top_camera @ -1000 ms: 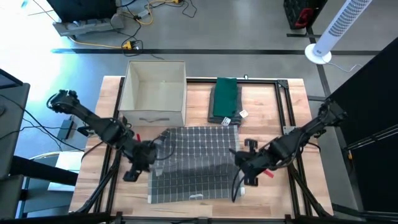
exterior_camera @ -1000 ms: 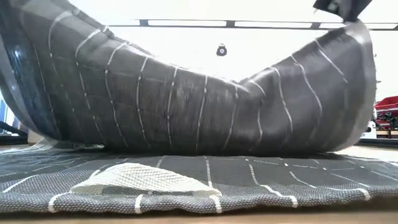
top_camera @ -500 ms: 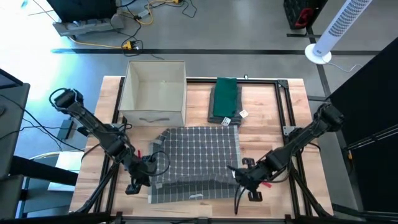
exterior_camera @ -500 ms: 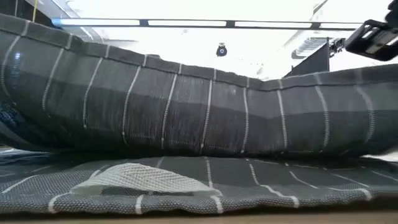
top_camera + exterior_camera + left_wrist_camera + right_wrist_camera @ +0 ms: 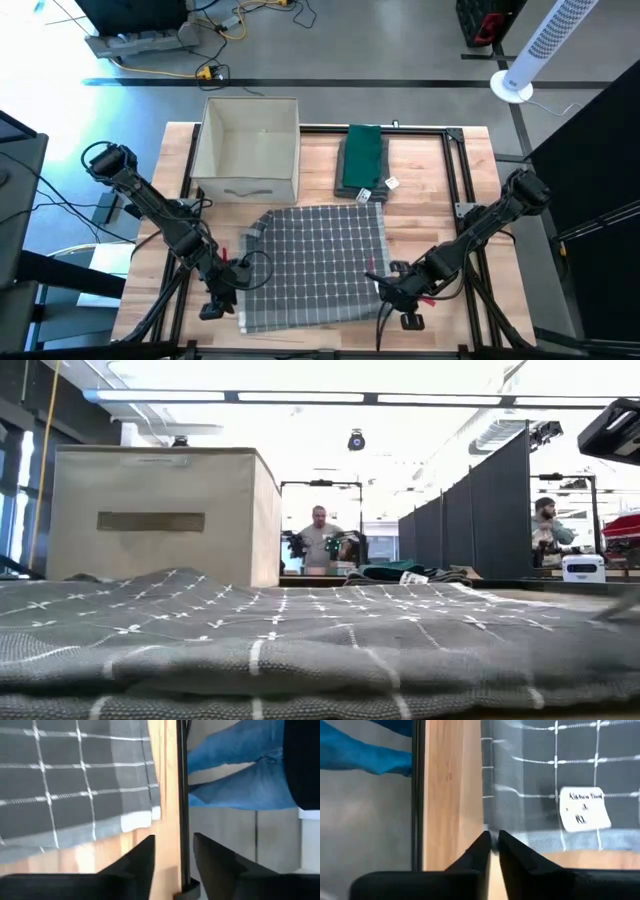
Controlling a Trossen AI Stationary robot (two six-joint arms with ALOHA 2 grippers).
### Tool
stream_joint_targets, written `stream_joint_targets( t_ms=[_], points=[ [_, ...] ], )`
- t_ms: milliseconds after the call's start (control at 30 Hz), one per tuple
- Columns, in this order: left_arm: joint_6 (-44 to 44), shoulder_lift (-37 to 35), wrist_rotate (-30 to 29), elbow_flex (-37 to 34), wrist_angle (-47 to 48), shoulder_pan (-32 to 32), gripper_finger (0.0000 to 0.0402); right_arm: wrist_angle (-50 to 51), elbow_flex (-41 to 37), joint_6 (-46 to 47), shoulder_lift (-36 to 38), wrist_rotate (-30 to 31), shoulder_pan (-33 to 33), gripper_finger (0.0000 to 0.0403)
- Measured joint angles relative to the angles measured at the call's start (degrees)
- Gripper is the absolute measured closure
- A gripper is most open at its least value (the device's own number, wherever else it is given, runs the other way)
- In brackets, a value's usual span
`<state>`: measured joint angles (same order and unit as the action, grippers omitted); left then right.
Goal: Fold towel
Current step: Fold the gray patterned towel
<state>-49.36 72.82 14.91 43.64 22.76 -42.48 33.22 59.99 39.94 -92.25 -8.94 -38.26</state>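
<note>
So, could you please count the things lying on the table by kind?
Grey towels: 2
Green cloth, folded: 1
Beige box: 1
Small white tag beside the green cloth: 1
Total: 5

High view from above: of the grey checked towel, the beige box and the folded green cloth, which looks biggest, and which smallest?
1. Grey checked towel, largest.
2. Beige box, clearly smaller in outline.
3. Folded green cloth, smallest.

Wooden table (image 5: 180, 150) (black-framed): grey towels (image 5: 315, 265), beige box (image 5: 248, 150), green cloth (image 5: 362, 158).
</note>
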Motion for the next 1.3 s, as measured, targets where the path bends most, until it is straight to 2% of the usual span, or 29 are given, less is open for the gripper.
stream_joint_targets(
  t_ms=[167, 233, 300, 400, 467, 533, 600, 700, 833, 900, 1000, 1100, 1300],
  points=[
    [-5.0, -0.7, 2.6, 0.0, -0.1, 0.0, 0.0226, 0.5, 0.0, 6.1, 0.3, -3.4, 0.0, 0.029],
    [-7.7, -0.9, 1.5, 0.7, -0.2, -0.3, 0.0223, -0.1, 0.2, 9.6, 0.8, -2.7, -0.3, 0.0272],
    [-8.8, -0.9, -5.4, 1.3, -0.4, -1.5, 0.0225, -1.6, 0.4, 12.4, 0.9, 4.1, -1.4, 0.0262],
    [-8.3, -0.1, -19.9, 1.2, 0.1, -3.3, 0.0233, -4.0, -0.3, 14.5, 0.7, 18.6, -3.0, 0.0259],
    [-6.9, 0.3, -28.0, 0.2, 0.0, -3.9, 0.0239, -4.9, -1.5, 16.6, 0.5, 26.1, -2.6, 0.0261],
    [-7.0, 1.0, -34.8, -0.8, -0.1, -3.6, 0.0245, -7.1, -3.8, 17.6, 0.4, 31.2, -1.0, 0.0266],
    [-7.2, 1.9, -38.2, -2.1, -1.1, -2.8, 0.0253, -10.0, -6.4, 17.6, 0.4, 33.4, 1.1, 0.0272],
    [-6.2, 4.4, -37.2, -5.2, -7.7, -1.2, 0.0266, -15.7, -11.2, 16.7, 0.0, 34.9, 5.0, 0.0281],
    [-6.5, 9.5, -34.1, -8.4, -21.2, -0.2, 0.0282, -23.6, -16.8, 16.6, 0.0, 35.9, 9.7, 0.029],
    [-7.1, 12.1, -33.5, -8.5, -24.1, -0.2, 0.0291, -26.3, -18.7, 15.3, 0.0, 35.7, 10.7, 0.03],
    [-9.1, 15.2, -32.9, -8.5, -24.6, -0.6, 0.0309, -28.3, -20.6, 14.2, -0.5, 35.0, 12.0, 0.0334],
    [-11.5, 17.0, -31.4, -8.5, -24.3, -0.9, 0.0333, -28.4, -21.2, 14.1, -2.1, 33.5, 12.6, 0.0387],
    [-13.1, 18.4, -28.8, -8.5, -24.4, -1.8, 0.0395, -28.6, -21.0, 19.7, -4.3, 32.8, 10.4, 0.0401]
  ],
)
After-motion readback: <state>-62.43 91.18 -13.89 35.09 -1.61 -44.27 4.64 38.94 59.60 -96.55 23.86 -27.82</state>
